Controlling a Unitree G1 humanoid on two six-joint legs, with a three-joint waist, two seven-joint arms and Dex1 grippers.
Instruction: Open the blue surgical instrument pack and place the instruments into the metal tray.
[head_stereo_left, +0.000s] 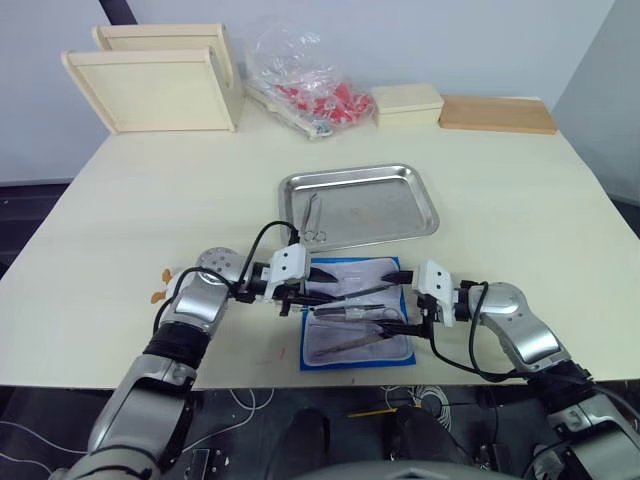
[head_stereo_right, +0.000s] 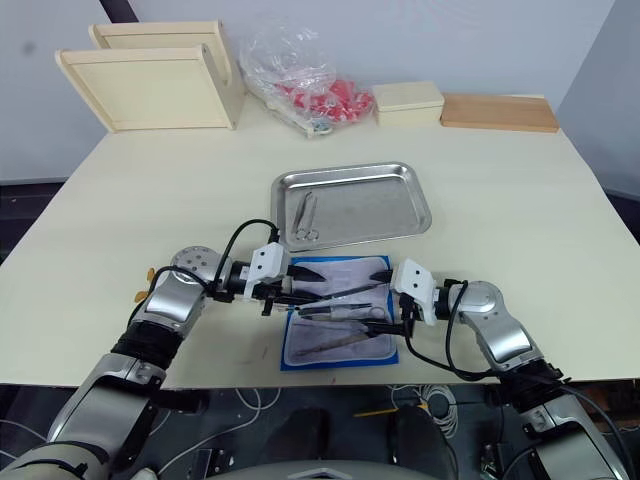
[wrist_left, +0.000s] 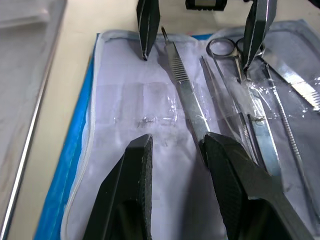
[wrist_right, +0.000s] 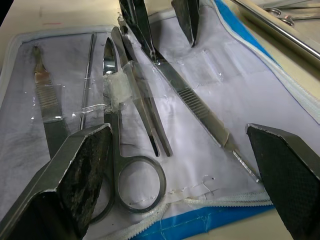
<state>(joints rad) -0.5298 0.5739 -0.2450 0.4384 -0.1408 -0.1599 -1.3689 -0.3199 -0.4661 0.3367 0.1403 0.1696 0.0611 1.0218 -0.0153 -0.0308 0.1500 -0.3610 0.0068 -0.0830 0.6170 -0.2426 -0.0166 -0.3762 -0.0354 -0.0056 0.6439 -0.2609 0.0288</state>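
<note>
Instruments (wrist_right: 135, 95) lie in the open pack (head_stereo_left: 357, 312); wrist views show both grippers' jaws apart.

The pouch (head_stereo_left: 357, 312) is bright blue at the edge and pale grey-white inside. The tools (wrist_right: 136, 95) on it are shiny silver — one has tiny ridges. The tray (head_stereo_left: 358, 205) is shiny silver too. The table (head_stereo_left: 520, 210) is cream. The bag (head_stereo_left: 300, 75) is clear — red bits inside.

light: bright, even, diffuse | shadows: soft, faint on table (head_stereo_left: 120, 210) | glare: mild sheen on metal tray (head_stereo_left: 400, 190) | blur: near fingers (wrist_left: 130, 200) soft in wrist views
</note>
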